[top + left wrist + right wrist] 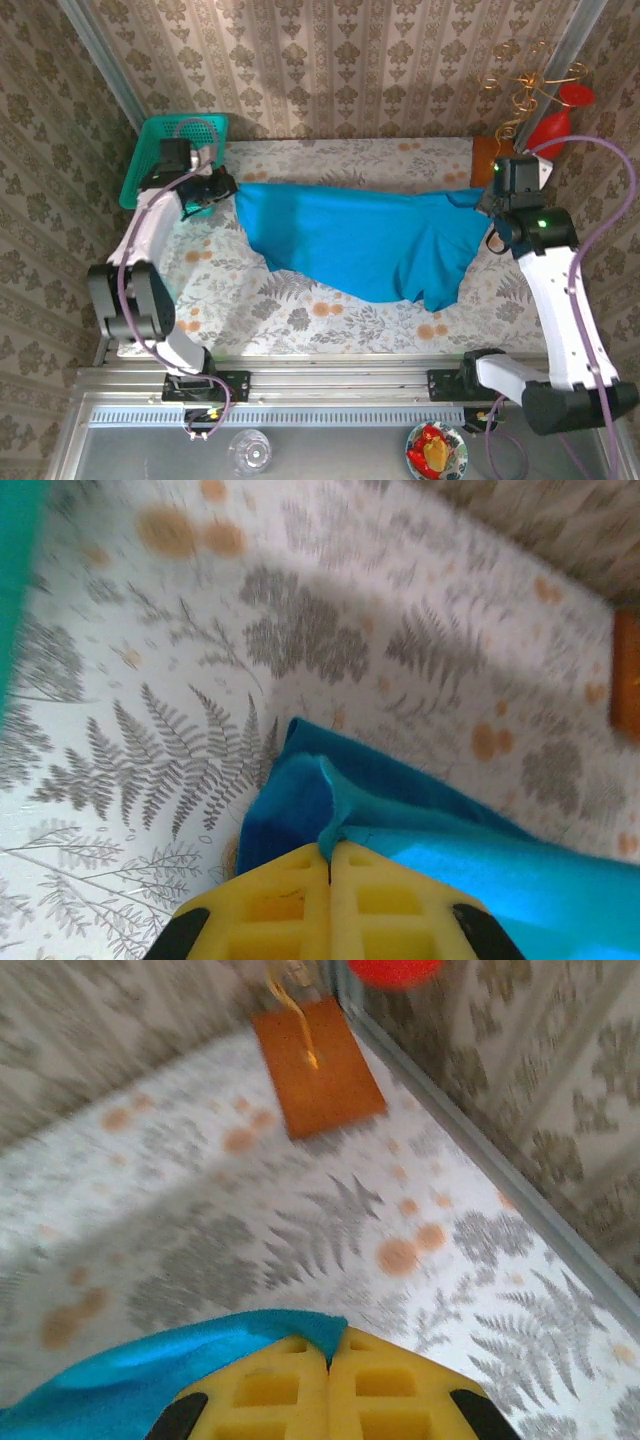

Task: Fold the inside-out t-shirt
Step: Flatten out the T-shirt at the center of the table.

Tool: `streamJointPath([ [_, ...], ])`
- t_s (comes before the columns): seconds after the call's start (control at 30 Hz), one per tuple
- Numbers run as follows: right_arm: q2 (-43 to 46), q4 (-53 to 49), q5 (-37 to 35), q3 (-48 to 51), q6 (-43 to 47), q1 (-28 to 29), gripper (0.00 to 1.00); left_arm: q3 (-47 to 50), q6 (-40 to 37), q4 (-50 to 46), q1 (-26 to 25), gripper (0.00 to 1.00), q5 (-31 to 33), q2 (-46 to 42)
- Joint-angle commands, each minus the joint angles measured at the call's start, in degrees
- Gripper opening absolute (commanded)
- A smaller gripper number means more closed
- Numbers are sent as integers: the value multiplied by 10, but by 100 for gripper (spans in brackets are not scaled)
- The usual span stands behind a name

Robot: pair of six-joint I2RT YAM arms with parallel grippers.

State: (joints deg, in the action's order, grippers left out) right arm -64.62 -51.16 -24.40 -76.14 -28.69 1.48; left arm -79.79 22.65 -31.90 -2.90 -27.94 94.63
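Count taken at this moment.
- One blue t-shirt (370,240) was held up over the table by both grippers.
- Two grippers were seen: the left gripper (218,188) and the right gripper (489,205).
- One teal mesh basket (150,150) sat just behind the left gripper.
- One brown board (318,1065) lay just beyond the right gripper.
- One red ornament (560,115) with gold wire stood past the right gripper.
- One glass (250,452) and one bowl (437,452) of food were well away from both grippers.
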Motion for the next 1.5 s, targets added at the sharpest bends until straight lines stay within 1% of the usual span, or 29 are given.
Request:
streamJointPath([
  [0.0, 10, 27, 28, 38, -5, -35, 0, -32, -46, -38, -34, 6, -3, 42],
  [0.1, 23, 40, 47, 75, -2, -60, 0, -35, -53, -37, -59, 7, 19, 57],
  [0.23, 42, 41, 75, 91, 7, -82, 0, -17, -47, -22, -69, 4, 28, 41],
  [0.27, 48, 42, 85, 92, 8, -87, 0, -12, -44, -19, -69, 2, 33, 32],
  [0.43, 63, 31, 136, 69, 13, -99, 0, -1, -44, -26, -64, 1, 43, -21],
  [0.57, 84, 13, 148, 56, 12, -100, 0, 28, -32, -22, -61, 0, 48, -81],
  [0.67, 111, 0, 131, 55, 14, -100, 0, 69, -22, -12, -61, 0, 34, -141],
  [0.77, 138, -13, 104, 74, 13, -101, 0, 139, -14, -15, -65, 0, 20, -201],
  [0.93, 183, -21, 69, 166, 7, -102, 0, 300, 21, -37, -90, 1, 26, -303],
  [1.07, 195, -19, 45, 227, 7, -105, 0, 423, 85, -14, -133, 5, 23, -354],
  [1.13, 194, -18, 45, 241, 8, -107, 0, 464, 117, -13, -154, 9, 29, -375],
  [1.17, 194, -18, 45, 243, 9, -107, 0, 474, 129, -18, -162, 14, 37, -384],
  [1.23, 192, -15, 46, 243, 10, -107, 0, 489, 146, -33, -171, 25, 59, -403],
  [1.33, 186, -10, 48, 240, 13, -108, 0, 490, 152, -49, -171, 36, 90, -424],
  [1.4, 182, -9, 51, 239, 14, -108, 0, 483, 147, -53, -171, 38, 101, -422],
  [1.47, 180, -7, 55, 239, 14, -108, 0, 476, 137, -48, -171, 39, 103, -408],
])
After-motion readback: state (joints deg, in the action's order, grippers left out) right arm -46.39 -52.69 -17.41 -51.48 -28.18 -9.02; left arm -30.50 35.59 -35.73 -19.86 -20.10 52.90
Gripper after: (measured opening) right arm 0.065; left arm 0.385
